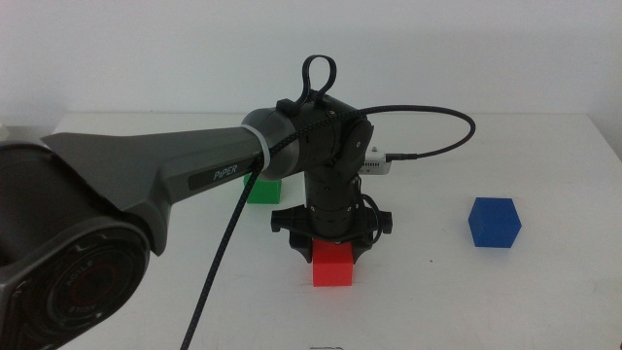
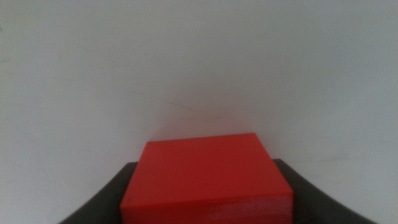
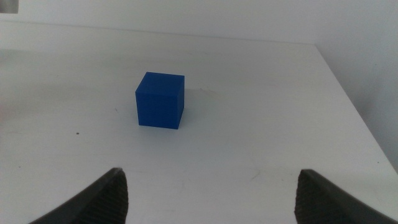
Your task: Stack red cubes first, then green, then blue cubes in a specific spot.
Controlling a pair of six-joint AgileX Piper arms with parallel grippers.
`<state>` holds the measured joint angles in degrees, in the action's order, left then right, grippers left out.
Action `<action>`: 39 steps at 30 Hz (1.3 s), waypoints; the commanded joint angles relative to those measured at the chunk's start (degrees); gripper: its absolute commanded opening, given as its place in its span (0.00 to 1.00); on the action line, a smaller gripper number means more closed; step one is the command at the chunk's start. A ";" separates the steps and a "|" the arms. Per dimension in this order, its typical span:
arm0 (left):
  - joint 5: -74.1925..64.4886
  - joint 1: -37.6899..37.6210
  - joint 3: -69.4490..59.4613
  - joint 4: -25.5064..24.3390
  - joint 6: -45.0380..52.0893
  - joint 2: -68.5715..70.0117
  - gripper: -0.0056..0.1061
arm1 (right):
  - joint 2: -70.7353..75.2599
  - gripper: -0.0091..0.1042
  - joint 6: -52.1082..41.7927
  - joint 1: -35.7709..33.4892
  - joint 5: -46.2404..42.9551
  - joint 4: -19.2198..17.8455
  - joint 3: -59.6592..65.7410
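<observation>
The red cube (image 1: 333, 265) sits near the middle front of the white table, held between the jaws of my left gripper (image 1: 333, 249), which comes straight down on it. In the left wrist view the red cube (image 2: 206, 180) fills the gap, with a dark jaw pressed against each side. The green cube (image 1: 262, 190) lies behind it to the left, partly hidden by the left arm. The blue cube (image 1: 494, 223) stands alone at the right. In the right wrist view my right gripper (image 3: 208, 199) is open, with the blue cube (image 3: 160, 100) on the table some way ahead of it.
The left arm's grey link (image 1: 155, 175) and black cable (image 1: 219, 262) cross the left half of the table (image 1: 505, 301). The table's right edge (image 3: 367, 124) runs well away from the blue cube. The right arm is outside the middle view.
</observation>
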<state>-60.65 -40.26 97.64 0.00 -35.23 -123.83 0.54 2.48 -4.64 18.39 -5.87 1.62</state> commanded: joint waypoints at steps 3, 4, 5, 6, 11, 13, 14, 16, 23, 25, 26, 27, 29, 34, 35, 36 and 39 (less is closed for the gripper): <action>1.29 -0.20 1.56 0.00 -0.65 3.10 0.49 | 0.65 0.80 -0.93 0.41 -4.03 -0.93 -1.00; 1.29 -0.20 1.56 0.00 -0.65 3.10 0.60 | 0.65 0.80 -0.93 0.41 -4.03 -0.93 -1.00; 1.29 -0.20 1.56 0.00 -0.65 3.10 0.69 | 0.65 0.80 -0.93 0.41 -4.03 -0.93 -1.00; 1.29 -0.20 1.56 0.00 -0.65 3.10 0.74 | 0.65 0.80 -0.93 0.41 -4.03 -0.93 -1.00; 1.29 -0.20 1.56 0.00 -0.49 3.16 0.89 | 0.65 0.80 -0.93 0.41 -4.03 -0.93 -1.00; 1.23 -0.20 1.56 0.00 -0.49 3.30 0.89 | 0.65 0.80 -0.93 0.41 -4.03 -0.93 -1.00; 1.23 -0.20 1.56 0.00 -0.45 3.51 0.89 | 0.65 0.80 -0.93 0.41 -4.03 -0.93 -1.00; 1.13 -0.20 1.56 0.00 -0.43 4.97 0.89 | 0.65 0.80 -0.93 0.41 -4.03 -0.93 -1.00; 1.05 -0.20 1.63 -1.26 -0.38 8.41 0.89 | 0.65 0.80 -0.93 0.41 -4.03 -0.93 -1.00; 1.05 -0.20 1.67 -2.47 -0.38 9.59 0.89 | 0.65 0.80 -0.93 0.41 -4.03 -0.93 -1.00; 0.96 -0.20 1.75 -3.00 -0.38 10.10 0.89 | 0.65 0.80 -0.93 0.41 -4.03 -0.93 -1.00; 0.90 -0.20 1.75 -3.75 -0.38 10.70 0.89 | 0.65 0.80 -0.93 0.41 -4.03 -0.93 -1.00; 0.90 -0.20 1.75 -5.66 0.00 12.05 0.89 | 0.65 0.80 -0.93 0.41 -4.03 -0.93 -1.00; 1.17 -0.20 1.75 -10.48 2.54 16.02 0.89 | 0.65 0.80 -0.93 0.41 -4.03 -0.93 -1.00; 1.23 -0.20 1.75 -11.29 2.54 16.88 0.89 | 0.65 0.80 -0.93 0.41 -4.03 -0.93 -1.00; 1.29 -0.20 1.75 -11.80 2.54 17.72 0.89 | 0.65 0.80 -0.93 0.41 -4.03 -0.93 -1.00; 1.16 -0.20 1.75 -14.30 2.54 19.92 0.89 | 0.65 0.80 -0.93 0.41 -4.03 -0.93 -1.00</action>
<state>-60.51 -40.26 97.64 -11.97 -32.80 -108.47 0.54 2.48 -4.64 18.39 -5.87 1.64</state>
